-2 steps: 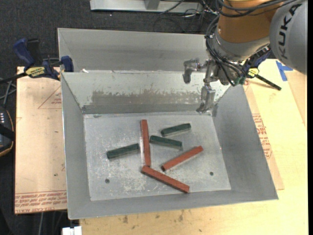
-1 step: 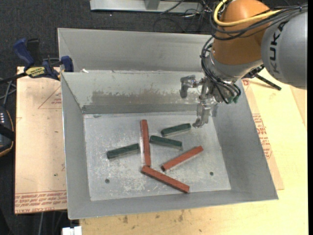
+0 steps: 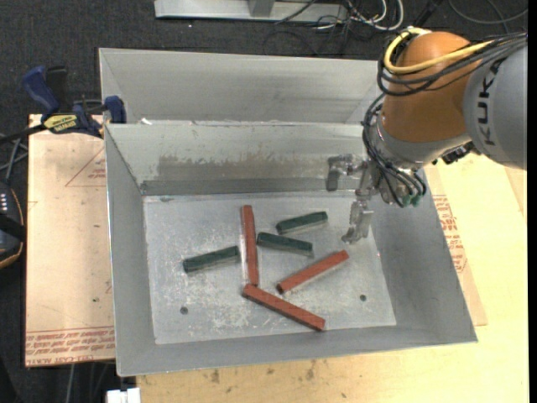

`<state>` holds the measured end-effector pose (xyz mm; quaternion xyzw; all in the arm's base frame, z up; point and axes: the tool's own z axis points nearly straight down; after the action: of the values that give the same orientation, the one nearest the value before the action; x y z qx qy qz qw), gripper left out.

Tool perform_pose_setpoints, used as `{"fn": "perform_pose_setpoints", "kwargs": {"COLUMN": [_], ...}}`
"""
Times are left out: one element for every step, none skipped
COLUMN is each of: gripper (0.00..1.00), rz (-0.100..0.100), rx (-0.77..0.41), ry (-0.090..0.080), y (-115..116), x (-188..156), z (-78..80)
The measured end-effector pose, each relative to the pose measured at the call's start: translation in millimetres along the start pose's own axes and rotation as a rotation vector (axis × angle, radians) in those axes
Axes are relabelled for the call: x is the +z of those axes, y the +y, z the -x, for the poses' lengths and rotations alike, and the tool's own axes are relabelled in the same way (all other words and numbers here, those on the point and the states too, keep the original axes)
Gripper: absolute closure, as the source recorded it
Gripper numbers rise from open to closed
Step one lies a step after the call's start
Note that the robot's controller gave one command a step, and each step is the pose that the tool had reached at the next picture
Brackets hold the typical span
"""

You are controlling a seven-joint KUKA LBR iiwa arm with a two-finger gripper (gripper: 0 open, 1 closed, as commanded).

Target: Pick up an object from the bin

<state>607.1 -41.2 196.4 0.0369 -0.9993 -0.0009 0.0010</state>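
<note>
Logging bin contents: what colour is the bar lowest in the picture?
Reddish-brown; the bar shows plainly in the camera view.

Bars [image 3: 285,244] lie mid-floor in the bin [image 3: 252,162], tool [image 3: 356,232] seemingly just right.

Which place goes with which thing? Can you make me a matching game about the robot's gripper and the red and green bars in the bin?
Things:
1. gripper
2. red bar slanting down to the right
3. red bar slanting up to the right
4. green bar left of the straight red bar

Places:
A. farthest left of all the bars
B. nearest the front wall of the bin
C. over the right part of the bin floor
D. just in front of the gripper, right of the middle

Pairs: 1-C, 2-B, 3-D, 4-A.
</note>
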Motion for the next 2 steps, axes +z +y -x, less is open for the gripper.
{"fn": "perform_pose_setpoints", "kwargs": {"gripper": [0.00,1.00], "rz": [-0.003,-0.001], "rx": [-0.097,-0.100], "ry": [-0.009,-0.006], "y": [6,4], "x": [56,125], "z": [-4.9,50.1]}}
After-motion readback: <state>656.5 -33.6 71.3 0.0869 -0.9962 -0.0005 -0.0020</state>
